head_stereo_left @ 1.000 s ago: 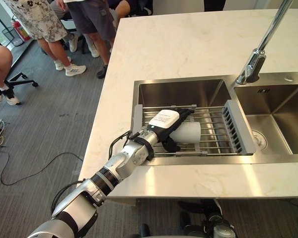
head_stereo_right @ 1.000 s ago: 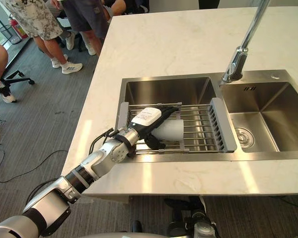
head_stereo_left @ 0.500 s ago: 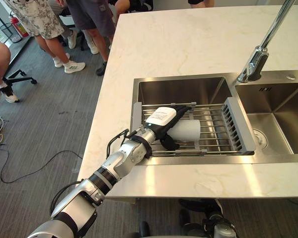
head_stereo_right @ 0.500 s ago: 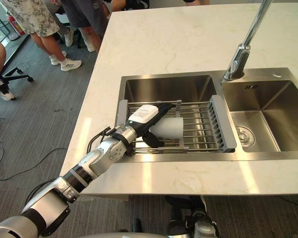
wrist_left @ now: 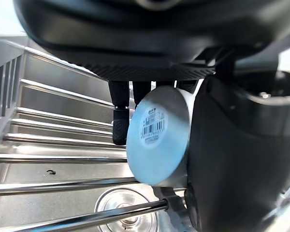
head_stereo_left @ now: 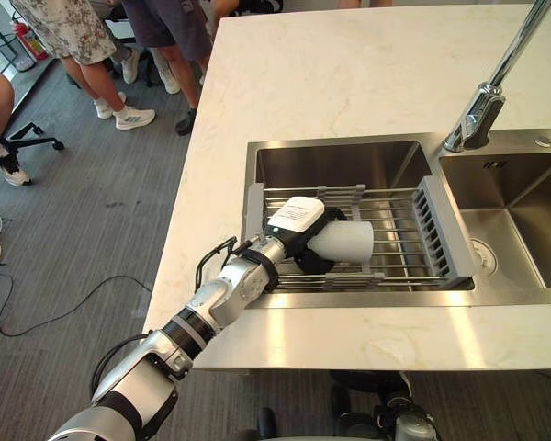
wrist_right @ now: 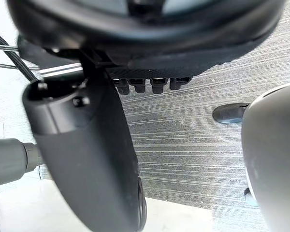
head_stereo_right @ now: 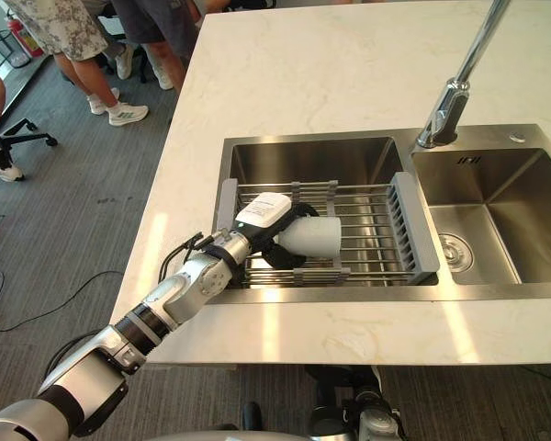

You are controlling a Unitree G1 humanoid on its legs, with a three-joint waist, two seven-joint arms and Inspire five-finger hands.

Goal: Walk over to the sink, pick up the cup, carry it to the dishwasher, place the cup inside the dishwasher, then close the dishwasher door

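My left hand (head_stereo_left: 297,220) is curled round the white cup (head_stereo_left: 346,243), lying sideways on the sink rack (head_stereo_left: 406,250) at seven o'clock from the faucet (head_stereo_left: 482,106); I judge this mid-pickup, needing a lift clear next.

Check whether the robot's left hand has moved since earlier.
Yes: the dark left hand drew its fingers back from the far rail of the steel wire rack and curled them round the white cylindrical cup.

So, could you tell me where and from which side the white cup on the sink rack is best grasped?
Probably around its side wall near the base, coming from the robot's left: the white cup lies on its side on the rack, base leftward, and the left robot hand wraps it there.
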